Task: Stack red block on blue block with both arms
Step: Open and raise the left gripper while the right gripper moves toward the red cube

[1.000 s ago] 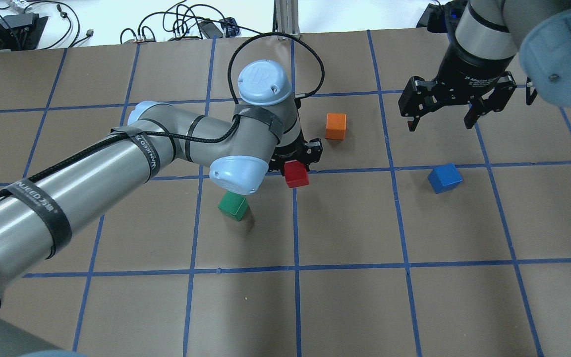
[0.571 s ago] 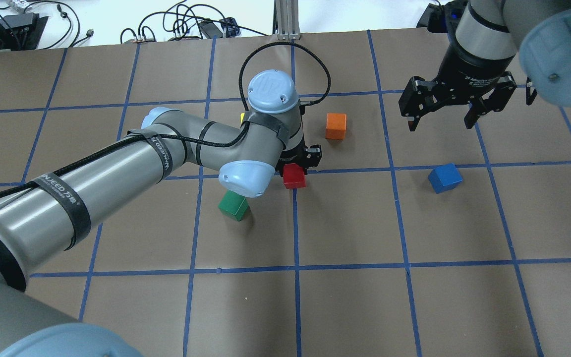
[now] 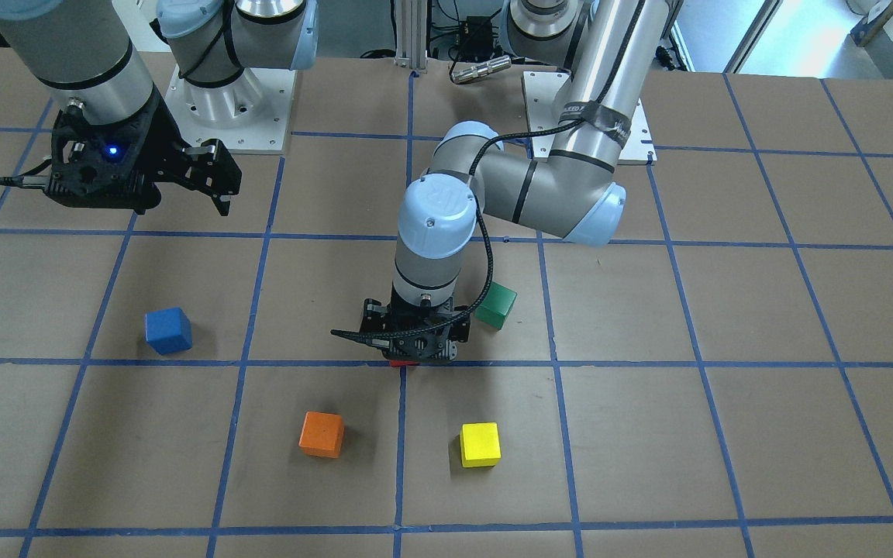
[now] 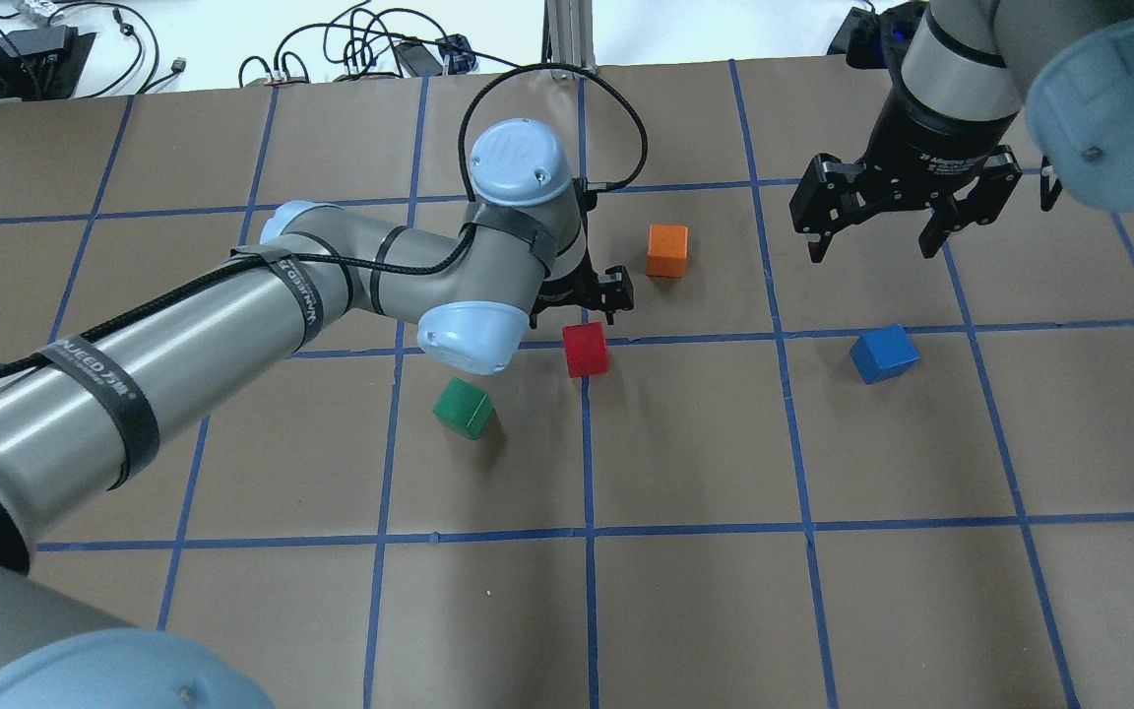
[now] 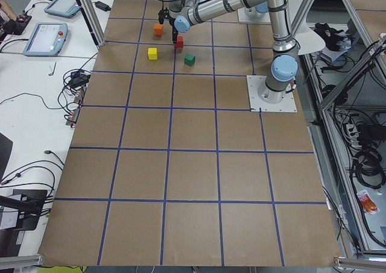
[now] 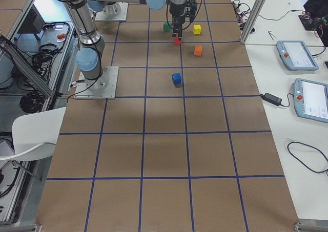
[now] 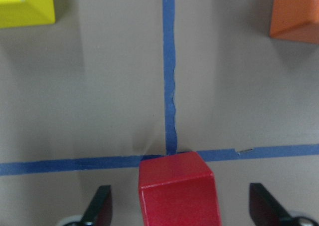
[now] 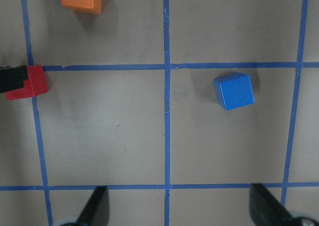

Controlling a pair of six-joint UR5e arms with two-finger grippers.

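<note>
The red block (image 4: 586,349) rests on the table at a crossing of blue tape lines. My left gripper (image 4: 595,300) hangs over it, open. In the left wrist view the red block (image 7: 177,191) sits between the spread fingers (image 7: 102,208) without touching them. From the front only a sliver of red (image 3: 398,362) shows under the left gripper (image 3: 415,345). The blue block (image 4: 882,353) lies alone to the right and also shows in the right wrist view (image 8: 234,90). My right gripper (image 4: 872,241) is open and empty, high above the table behind the blue block.
An orange cube (image 4: 667,250) lies just beyond and right of the left gripper. A green cube (image 4: 464,409) lies near the left wrist. A yellow cube (image 3: 480,444) lies near the red block, hidden by the left arm in the overhead view.
The left wrist has shifted back and a little left, so the whole red block now shows in front of the gripper. The red block stays put. The right arm has barely moved.
</note>
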